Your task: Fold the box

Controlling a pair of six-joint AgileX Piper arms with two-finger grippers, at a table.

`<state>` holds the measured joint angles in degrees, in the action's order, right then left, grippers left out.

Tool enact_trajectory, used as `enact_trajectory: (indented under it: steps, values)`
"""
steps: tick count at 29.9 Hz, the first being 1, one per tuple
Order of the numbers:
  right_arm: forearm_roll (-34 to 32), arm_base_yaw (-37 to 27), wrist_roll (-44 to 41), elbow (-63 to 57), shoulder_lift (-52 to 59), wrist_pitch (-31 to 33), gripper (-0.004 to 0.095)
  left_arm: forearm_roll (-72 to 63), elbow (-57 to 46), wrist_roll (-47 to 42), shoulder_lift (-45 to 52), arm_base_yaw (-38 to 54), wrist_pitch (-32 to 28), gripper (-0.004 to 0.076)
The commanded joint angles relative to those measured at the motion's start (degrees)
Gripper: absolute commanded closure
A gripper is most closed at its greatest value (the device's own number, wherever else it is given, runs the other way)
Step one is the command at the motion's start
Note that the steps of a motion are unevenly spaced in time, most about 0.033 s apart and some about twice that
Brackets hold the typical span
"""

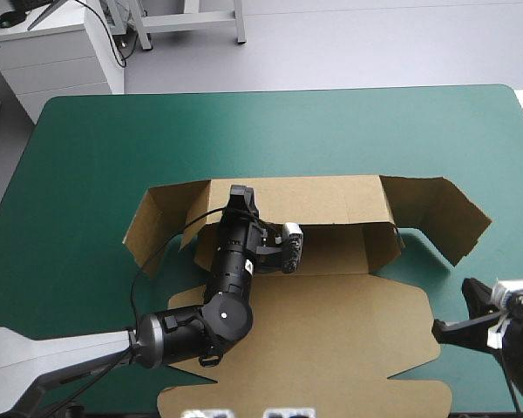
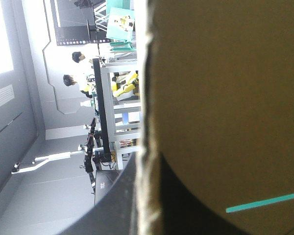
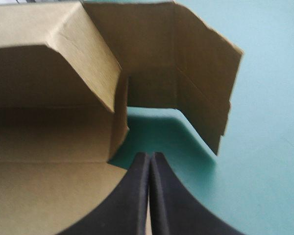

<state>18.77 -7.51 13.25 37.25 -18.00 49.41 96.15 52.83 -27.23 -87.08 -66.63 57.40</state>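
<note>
Teal-green cover spans the counter (image 1: 331, 131), and the brown box (image 1: 331, 348) lies at its middle toward the near edge, with its far wall raised, end flaps splayed and lid panel flat. Reaching over the tray, the left tool (image 1: 241, 195) pinches the far wall's top edge, the board between its fingers. Near the right flap, the right tool (image 3: 150, 157) is clenched on nothing. The step likely goes best if the wall is steadied upright while the right tool nudges that flap inward, low near its crease.
</note>
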Motion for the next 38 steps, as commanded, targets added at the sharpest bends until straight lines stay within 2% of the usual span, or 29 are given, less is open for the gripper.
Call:
enact_trajectory:
  steps: [1, 13, 21, 27, 33, 38]
  values:
    - [6.0, -0.5, 2.8, 7.8, -8.3, -4.9, 0.0922, 4.2, 1.4, -0.9, 2.5, -0.5, 4.4, 0.0731]
    - [7.4, -0.5, 8.9, 37.9, -45.9, -3.4, 0.0922, -0.3, 1.4, -0.8, 2.3, -0.3, 4.9, 0.0731]
    - [10.5, -0.5, 9.5, 50.3, -63.8, -2.0, 0.0922, -0.5, 1.4, -0.8, 2.3, -0.3, 3.9, 0.0731]
    - [12.8, -0.3, 11.0, 51.5, -71.0, 2.8, 0.0922, 0.7, 1.4, -0.7, 2.3, -0.3, 2.7, 0.0731]
    - [13.3, -0.3, 12.5, 51.5, -72.5, 9.4, 0.0922, 0.7, 1.4, -0.7, 2.3, -0.3, 2.7, 0.0731]
    - [14.3, -0.3, 12.5, 51.6, -72.3, 17.6, 0.0922, 0.8, 1.4, -0.7, 2.3, -0.3, 2.7, 0.0731]
